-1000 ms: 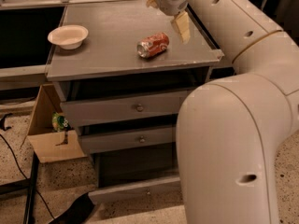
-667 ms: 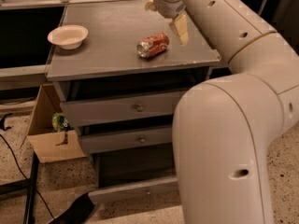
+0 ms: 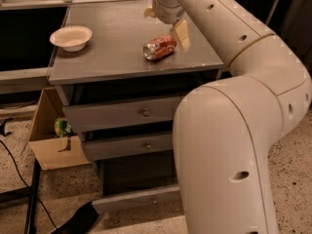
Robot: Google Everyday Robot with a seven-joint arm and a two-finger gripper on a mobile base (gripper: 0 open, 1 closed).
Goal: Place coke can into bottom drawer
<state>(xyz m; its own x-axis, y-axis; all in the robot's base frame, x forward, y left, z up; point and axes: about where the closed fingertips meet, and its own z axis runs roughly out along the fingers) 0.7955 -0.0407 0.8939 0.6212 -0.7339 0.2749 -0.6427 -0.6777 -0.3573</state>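
The coke can (image 3: 159, 47) lies on its side on the grey cabinet top (image 3: 112, 43), right of centre. My gripper (image 3: 166, 24) hangs just behind and above the can, fingers spread apart, one yellowish finger (image 3: 182, 34) to the can's right; it holds nothing. The bottom drawer (image 3: 139, 200) is pulled out, its narrow grey front with a small knob low in the view and its dark interior behind it. My arm's white links cover the cabinet's right side.
A white bowl (image 3: 71, 37) sits at the top's left. Two upper drawers (image 3: 122, 113) are shut. A cardboard box (image 3: 51, 138) stands on the floor left of the cabinet, with cables and a dark object (image 3: 73, 221) near the drawer.
My gripper has shifted a little to the left, closer over the can. The can, bowl and drawers have not moved.
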